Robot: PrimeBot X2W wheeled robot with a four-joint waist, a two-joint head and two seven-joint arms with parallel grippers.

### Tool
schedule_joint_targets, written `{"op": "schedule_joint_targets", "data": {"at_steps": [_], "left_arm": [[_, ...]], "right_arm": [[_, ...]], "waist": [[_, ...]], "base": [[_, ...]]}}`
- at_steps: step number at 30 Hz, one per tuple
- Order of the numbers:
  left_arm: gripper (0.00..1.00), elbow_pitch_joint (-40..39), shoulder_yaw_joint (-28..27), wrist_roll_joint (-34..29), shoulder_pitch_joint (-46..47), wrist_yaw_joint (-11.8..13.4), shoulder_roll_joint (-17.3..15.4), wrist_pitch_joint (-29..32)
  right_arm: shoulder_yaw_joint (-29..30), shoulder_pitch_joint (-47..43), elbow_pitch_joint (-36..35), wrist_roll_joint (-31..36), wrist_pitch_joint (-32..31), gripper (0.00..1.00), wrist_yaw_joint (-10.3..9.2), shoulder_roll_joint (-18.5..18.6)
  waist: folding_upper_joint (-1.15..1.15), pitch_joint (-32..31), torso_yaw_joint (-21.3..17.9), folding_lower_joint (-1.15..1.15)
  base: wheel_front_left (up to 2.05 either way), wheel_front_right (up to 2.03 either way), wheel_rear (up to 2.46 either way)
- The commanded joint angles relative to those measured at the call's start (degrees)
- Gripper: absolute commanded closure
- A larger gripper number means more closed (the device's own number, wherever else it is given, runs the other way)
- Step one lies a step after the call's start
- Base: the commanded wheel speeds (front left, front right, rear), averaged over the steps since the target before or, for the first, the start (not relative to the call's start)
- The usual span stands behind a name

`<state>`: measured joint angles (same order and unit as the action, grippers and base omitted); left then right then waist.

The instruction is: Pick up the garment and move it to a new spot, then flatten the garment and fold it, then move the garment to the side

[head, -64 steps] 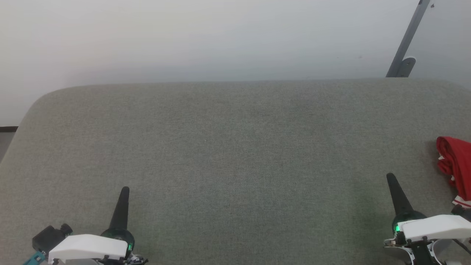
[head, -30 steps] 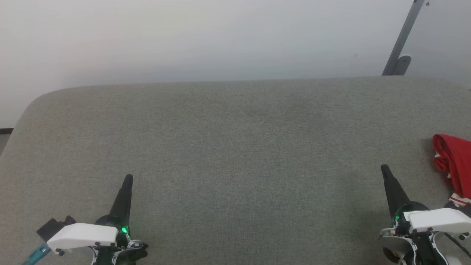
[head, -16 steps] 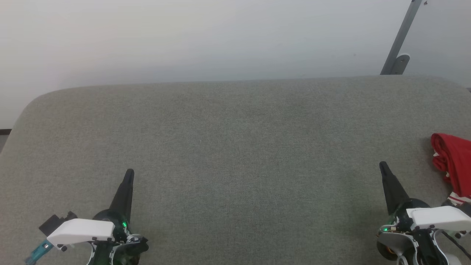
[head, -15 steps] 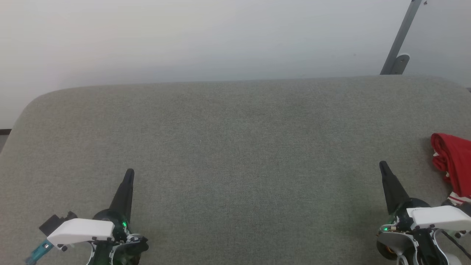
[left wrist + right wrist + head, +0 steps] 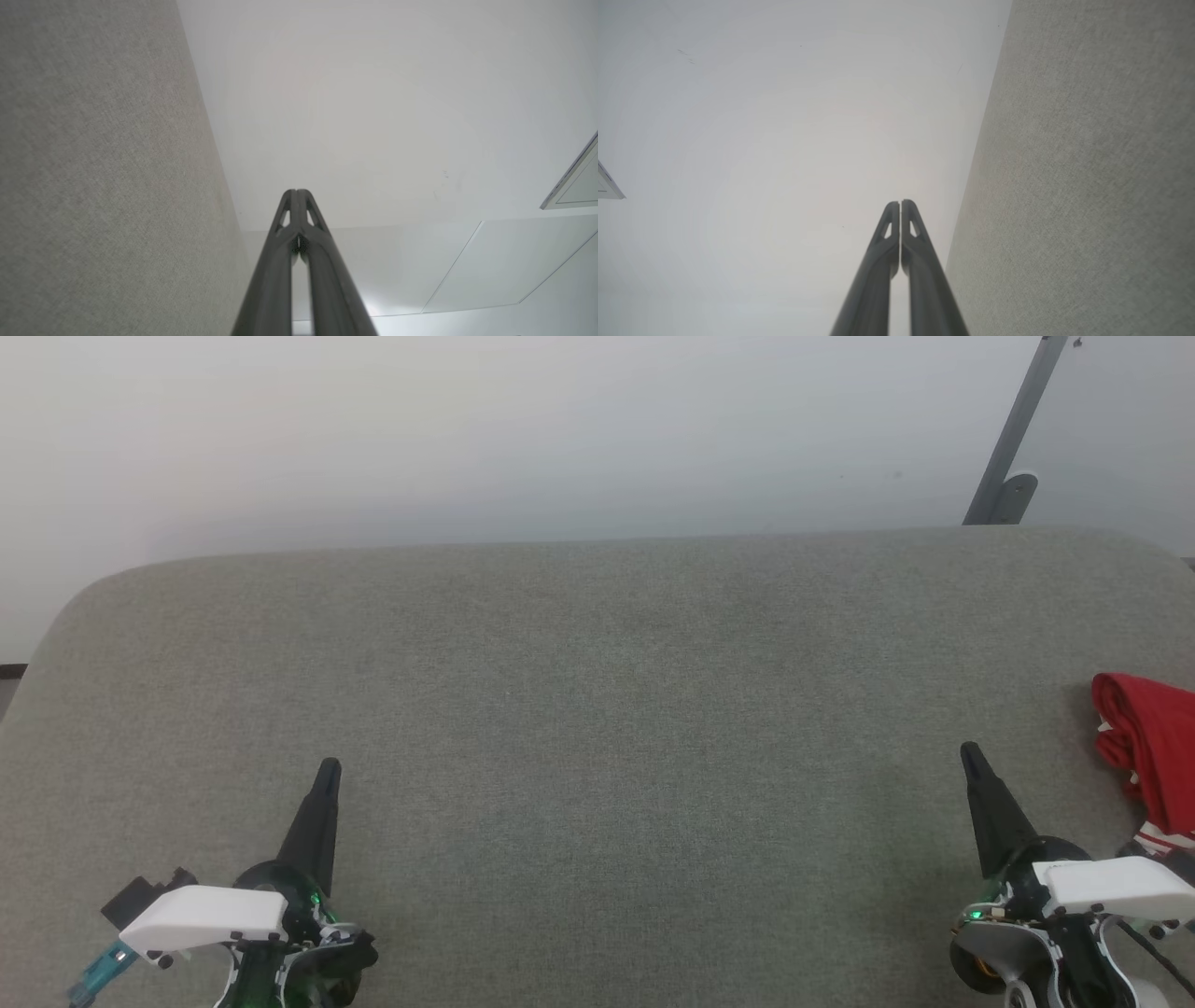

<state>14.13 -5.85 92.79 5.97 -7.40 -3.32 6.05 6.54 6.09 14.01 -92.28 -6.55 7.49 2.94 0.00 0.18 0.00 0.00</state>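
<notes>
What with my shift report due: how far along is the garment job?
Done: garment folded and set aside. The garment lies folded at the right edge of the grey surface, partly cut off by the frame, and its stacked layers show. In hand: nothing. The left claw and right claw are shut, empty and apart from the cloth. Left, most likely: nothing.

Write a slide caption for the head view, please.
Shut left gripper and right gripper over a grey cushion; red garment folded at its right edge.
</notes>
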Motion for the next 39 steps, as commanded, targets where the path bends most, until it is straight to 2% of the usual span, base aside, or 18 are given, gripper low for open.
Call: {"op": "schedule_joint_targets", "data": {"at_steps": [1,39], "left_arm": [[1.00,-0.06,-0.20,0.15,0.57,-0.16,0.03,0.26],[1.00,-0.06,-0.48,-0.18,0.60,-0.16,0.24,0.44]], "right_arm": [[0.05,0.31,0.10,-0.22,-0.14,1.00,0.00,-0.20],[0.04,0.31,0.09,-0.24,-0.13,1.00,0.00,-0.20]], "waist": [[0.00,0.00,0.00,0.00],[0.00,0.00,0.00,0.00]], "base": [[0.00,0.00,0.00],[0.00,0.00,0.00]]}}
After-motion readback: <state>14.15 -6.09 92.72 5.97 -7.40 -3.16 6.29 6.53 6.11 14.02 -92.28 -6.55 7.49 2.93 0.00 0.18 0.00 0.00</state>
